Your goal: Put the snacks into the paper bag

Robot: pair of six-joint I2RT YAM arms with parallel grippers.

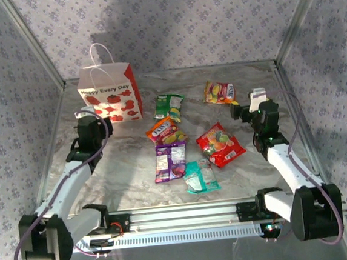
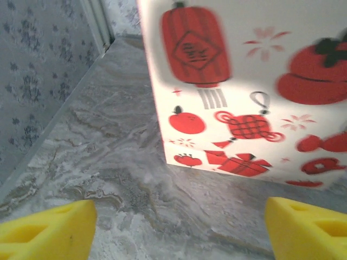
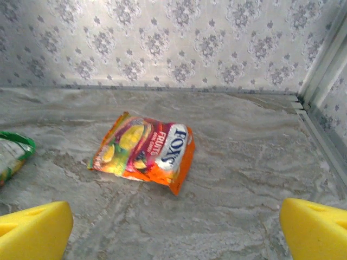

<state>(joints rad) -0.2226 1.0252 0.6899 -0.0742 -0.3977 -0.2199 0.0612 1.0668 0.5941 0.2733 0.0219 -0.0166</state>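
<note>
I am holding my left pincer (image 2: pixel 176 233) with its yellow pads (image 2: pixel 46 230) apart and empty, facing the paper bag (image 2: pixel 244 92), which is standing at the upper left of the worktop (image 1: pixel 128 170). My right pincer (image 3: pixel 176 230) is gaping wide, facing the orange-yellow Fox's packet (image 3: pixel 143 151) at upper right, while the other five snack packets (image 1: pixel 220 144) are lying mid-frame.

White links, black joints, looping purplish cables (image 1: pixel 16 256) on left arm (image 1: pixel 68 176), right arm (image 1: pixel 285 160). Black left hand (image 2: pixel 179 230), right hand (image 3: pixel 176 233); yellow wedge fingertips (image 2: pixel 49 230).

Six snacks (image 1: pixel 220 144), one paper bag (image 1: pixel 109 93)
</note>
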